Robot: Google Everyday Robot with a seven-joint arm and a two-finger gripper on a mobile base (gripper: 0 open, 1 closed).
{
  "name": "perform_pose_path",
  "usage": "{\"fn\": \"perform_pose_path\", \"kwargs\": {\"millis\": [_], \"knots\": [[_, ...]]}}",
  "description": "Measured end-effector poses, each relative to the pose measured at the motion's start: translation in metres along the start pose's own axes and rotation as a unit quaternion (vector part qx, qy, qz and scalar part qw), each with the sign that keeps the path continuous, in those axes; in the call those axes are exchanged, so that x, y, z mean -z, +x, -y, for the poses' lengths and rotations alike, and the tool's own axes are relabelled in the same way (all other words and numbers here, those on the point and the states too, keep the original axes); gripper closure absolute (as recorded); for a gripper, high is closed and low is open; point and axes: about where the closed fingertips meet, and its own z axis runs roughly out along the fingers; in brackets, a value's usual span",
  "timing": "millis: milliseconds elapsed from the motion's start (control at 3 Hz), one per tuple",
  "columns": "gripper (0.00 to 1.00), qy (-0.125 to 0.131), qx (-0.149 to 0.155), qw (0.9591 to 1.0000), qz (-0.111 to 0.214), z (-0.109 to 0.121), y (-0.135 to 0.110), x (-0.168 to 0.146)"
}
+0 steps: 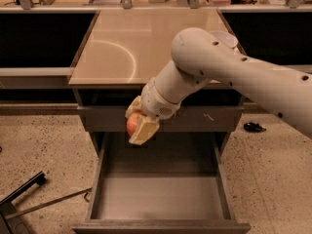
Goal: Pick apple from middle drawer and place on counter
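Note:
My gripper (138,125) is shut on the red-orange apple (133,125) and holds it in the air above the back left part of the open middle drawer (158,194), in front of the closed drawer front above it. The middle drawer's floor is bare. The glossy tan counter (122,43) lies just above and behind the gripper. My white arm (234,72) reaches in from the right across the counter's right side.
A white bowl (227,37) on the counter's right side is mostly hidden behind my arm. The upper drawer front (209,117) has pale scratch marks. Dark metal legs (29,189) lie on the speckled floor at left. A small dark object (253,127) lies on the floor at right.

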Motion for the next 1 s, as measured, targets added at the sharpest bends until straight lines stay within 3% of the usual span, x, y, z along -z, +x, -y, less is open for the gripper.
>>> {"fn": "perform_pose_path", "kwargs": {"millis": [333,667,1000], "knots": [[1.0,0.0,0.0,1.0,0.0,0.0,0.0,0.0],[1.0,0.054,0.021,0.9983,0.005,0.03,-0.004,0.03],[1.0,0.153,0.056,0.9864,-0.021,0.059,-0.015,0.081]]}}
